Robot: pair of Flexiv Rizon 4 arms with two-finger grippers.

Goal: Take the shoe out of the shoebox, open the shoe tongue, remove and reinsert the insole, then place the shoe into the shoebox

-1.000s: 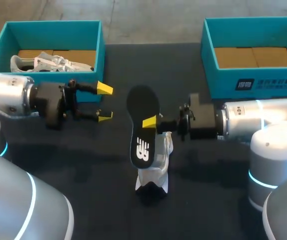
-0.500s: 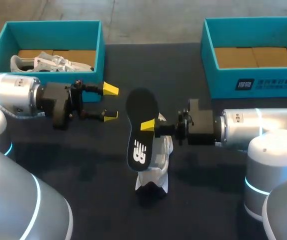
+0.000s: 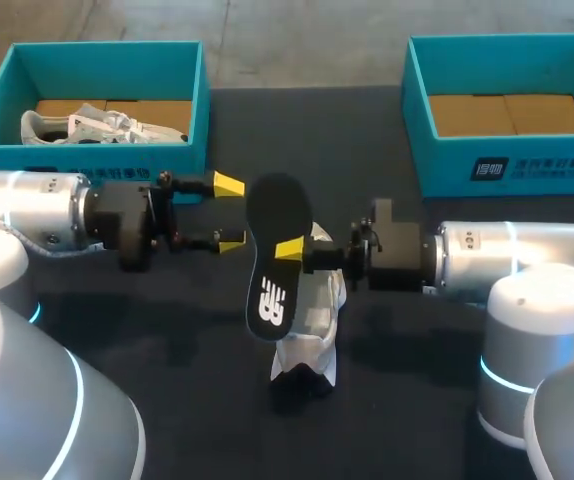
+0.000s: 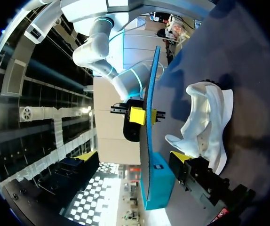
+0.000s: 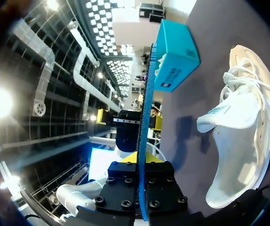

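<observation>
The shoe [image 3: 307, 335], white, lies on the black table [image 3: 167, 340] in the lower middle of the frame, outside both boxes. Over it hangs the black insole [image 3: 275, 262], tilted, its printed face toward the camera. The right gripper [image 3: 292, 248], coming in from the right edge, is clamped on the insole. 1 yellow tip presses the near face, and the right wrist view shows the insole [image 5: 142, 155] edge-on, pinched between both fingers. The left gripper [image 3: 230, 213], coming in from the left edge, has its 2 fingers spread wide, holding nothing, with its tips just beside the insole's left edge. Farther back, a teal shoebox [image 3: 199, 100] at the upper left holds a 2nd white shoe [image 3: 97, 127]. Another teal shoebox [image 3: 417, 110] sits at the upper right.
</observation>
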